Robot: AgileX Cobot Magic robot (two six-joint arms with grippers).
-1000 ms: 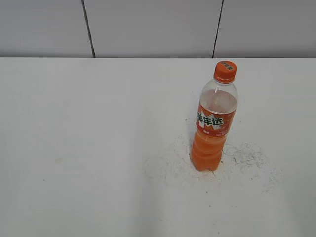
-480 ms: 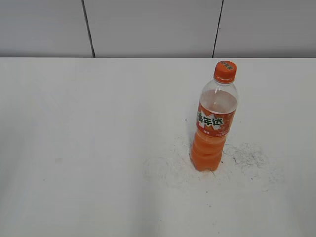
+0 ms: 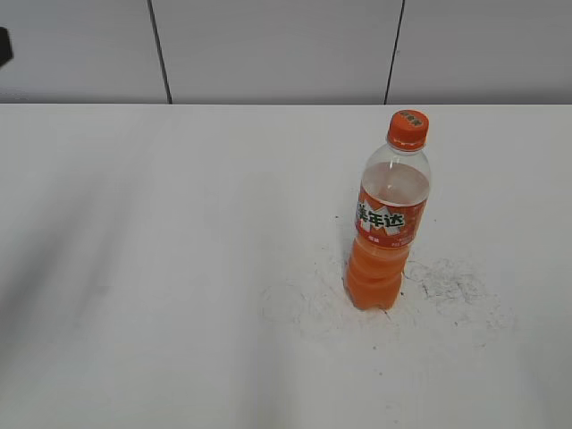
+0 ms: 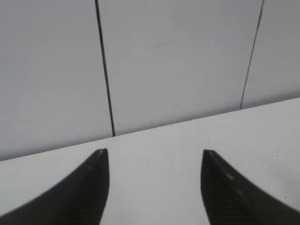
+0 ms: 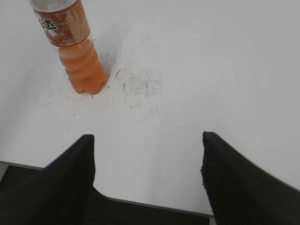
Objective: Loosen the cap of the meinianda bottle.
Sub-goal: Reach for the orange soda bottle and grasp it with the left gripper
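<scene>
exterior view: the meinianda bottle (image 3: 386, 223) is standing upright on the white table (image 3: 161, 268), right of centre, on a patch of dark scuff marks (image 3: 447, 286). the cap (image 3: 407, 130) is sitting fully on the neck. orange liquid is filling the lower two thirds, so the bottle is likely fairly heavy at the base yet tall enough to tip under a side push. neither gripper is showing here; only a dark sliver is entering at the upper left edge.

left wrist view: the left gripper (image 4: 154, 180) is holding its jaws wide apart with nothing between them, facing the panelled wall (image 4: 173, 61) and the far table edge. the bottle is not appearing here.

right wrist view: the right gripper (image 5: 147, 164) is likewise spreading its jaws, empty, over the near table edge. the bottle is standing well ahead, to the upper left.

handling judgement: the clear wall is probably thin and smooth, yielding under squeeze. one gripper should be clamping the labelled body, the other pinching the ribbed cap side.
</scene>
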